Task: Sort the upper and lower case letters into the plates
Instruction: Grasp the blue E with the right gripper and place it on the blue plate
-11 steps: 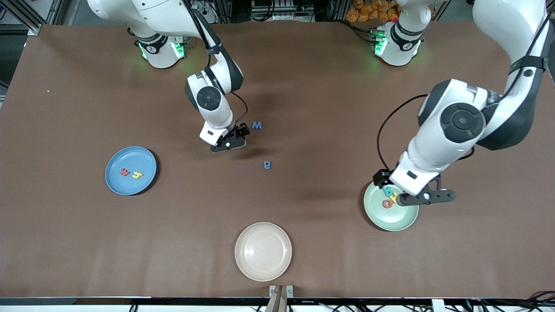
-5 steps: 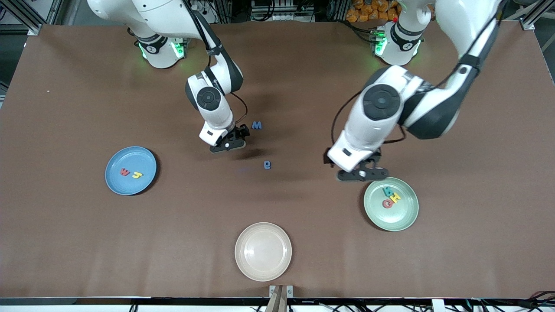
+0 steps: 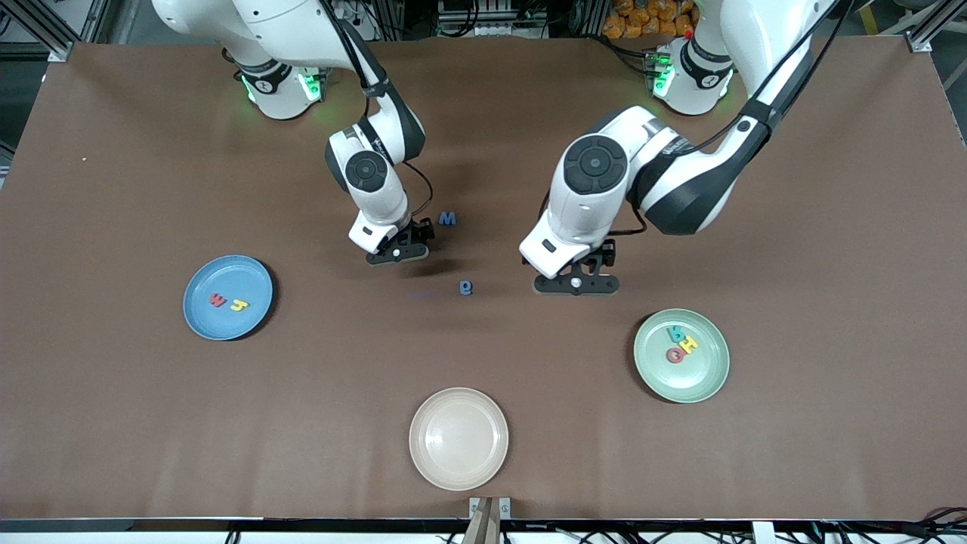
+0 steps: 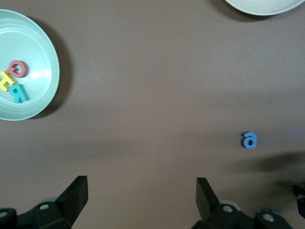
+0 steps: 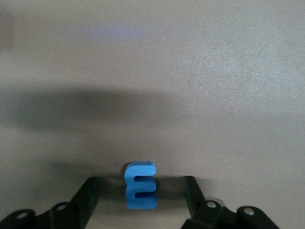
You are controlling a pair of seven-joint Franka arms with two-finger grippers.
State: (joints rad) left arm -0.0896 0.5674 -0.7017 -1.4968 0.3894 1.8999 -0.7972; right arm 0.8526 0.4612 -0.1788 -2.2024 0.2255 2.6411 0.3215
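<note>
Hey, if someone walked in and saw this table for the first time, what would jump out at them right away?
Three plates: a sky blue plate toward the right arm's end, a mint green plate toward the left arm's end, and an empty cream plate nearest the front camera. Each colored plate holds bright foam letters. Mid-table, the right hand straddles a blue letter M, while the open left hand hovers beside a loose blue letter.

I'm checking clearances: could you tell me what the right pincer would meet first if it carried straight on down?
Most likely the blue letter M, which sits between the open fingers of the right pincer, then the table; the remaining height is unclear.
</note>
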